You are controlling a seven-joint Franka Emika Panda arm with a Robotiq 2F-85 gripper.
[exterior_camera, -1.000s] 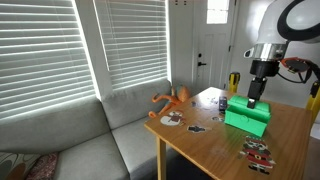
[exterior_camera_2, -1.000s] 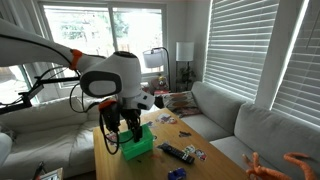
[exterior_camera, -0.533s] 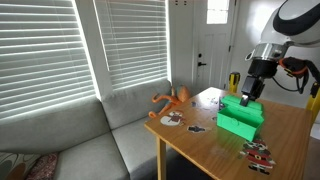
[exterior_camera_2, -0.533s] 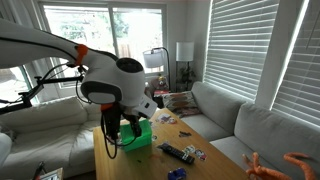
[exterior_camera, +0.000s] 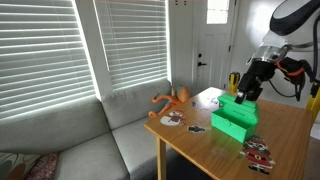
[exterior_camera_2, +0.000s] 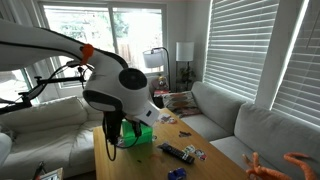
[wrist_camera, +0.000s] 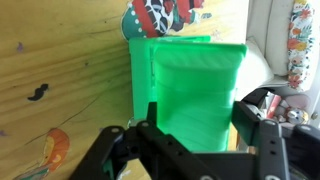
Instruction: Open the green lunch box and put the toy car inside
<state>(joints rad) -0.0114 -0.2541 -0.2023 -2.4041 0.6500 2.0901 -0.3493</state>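
The green lunch box (exterior_camera: 236,122) stands on the wooden table (exterior_camera: 200,145). Its lid is swung up. It also shows in an exterior view (exterior_camera_2: 142,134), half hidden behind the arm, and in the wrist view (wrist_camera: 185,75). My gripper (exterior_camera: 248,92) is at the raised lid. In the wrist view the lid's edge sits between the spread fingers (wrist_camera: 198,120), which touch its two sides. Small colourful toys (exterior_camera: 258,152) lie near the table's front. I cannot tell which one is the toy car.
An orange octopus-like toy (exterior_camera: 172,98) lies at the table's corner by the grey sofa (exterior_camera: 70,140). Flat stickers and small pieces (exterior_camera: 172,119) are scattered on the table. A dark remote control (exterior_camera_2: 180,152) lies beside the box.
The lid has swung up from nearly flat to raised. My gripper has moved along at the same height with it, and the box has shifted slightly along the table.
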